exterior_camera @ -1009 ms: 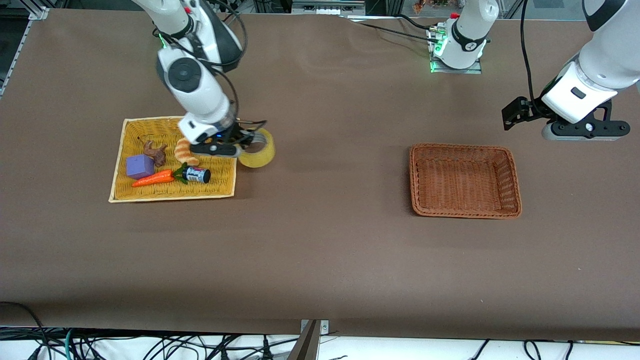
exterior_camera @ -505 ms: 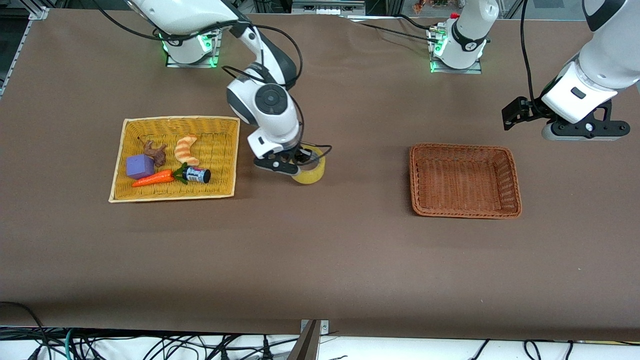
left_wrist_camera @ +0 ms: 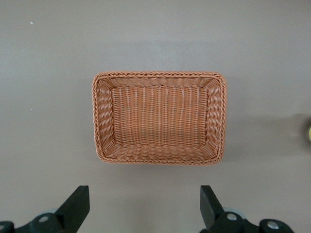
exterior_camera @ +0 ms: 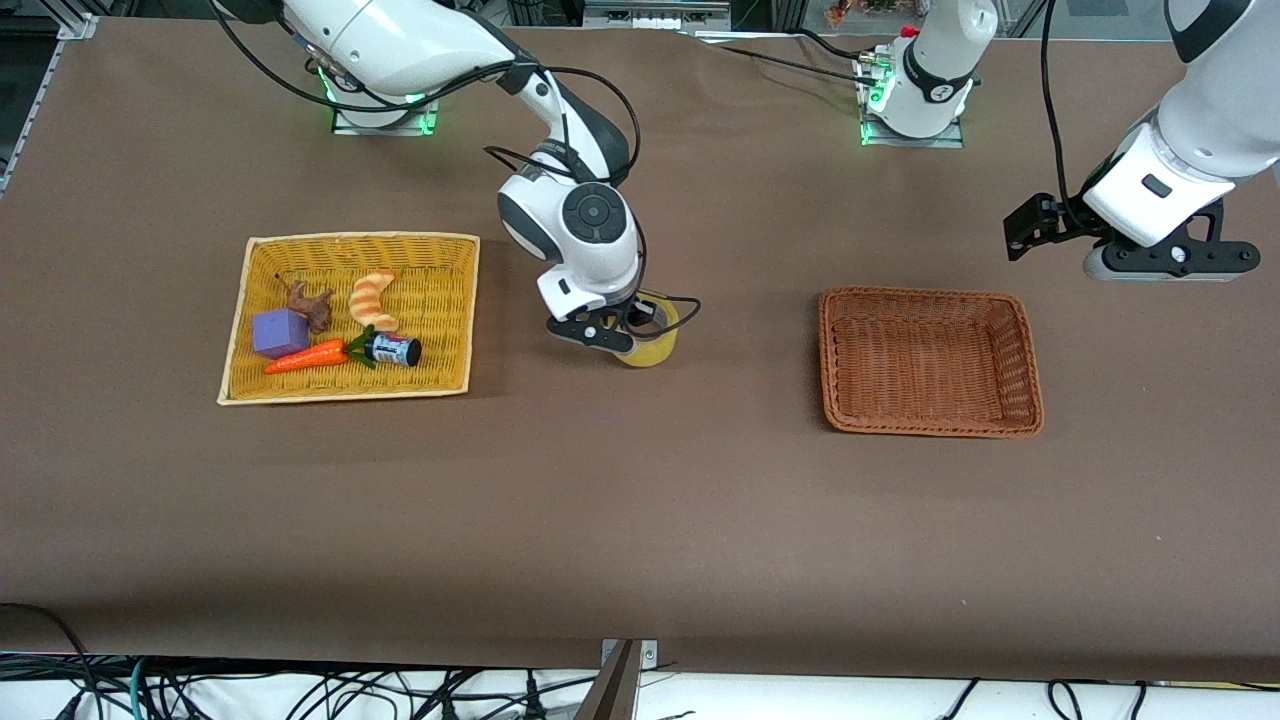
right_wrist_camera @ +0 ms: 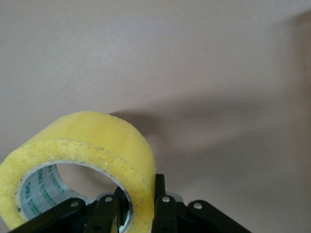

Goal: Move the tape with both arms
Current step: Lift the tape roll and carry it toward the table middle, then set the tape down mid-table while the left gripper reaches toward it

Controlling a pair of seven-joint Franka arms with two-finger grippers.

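The tape is a yellowish roll with a pale inner core. My right gripper is shut on its wall, one finger inside the ring and one outside, over the bare table between the two baskets. In the right wrist view the tape fills the frame by the fingers. My left gripper is open and empty, up in the air by the brown basket at the left arm's end of the table. The left wrist view shows the brown basket empty and the open fingertips.
A yellow basket at the right arm's end holds an orange-striped croissant toy, a purple block, a toy carrot, a small dark bottle and a brown figure.
My right gripper has carried the tape from beside the yellow basket toward the middle of the table and the brown basket. The left arm has not moved.
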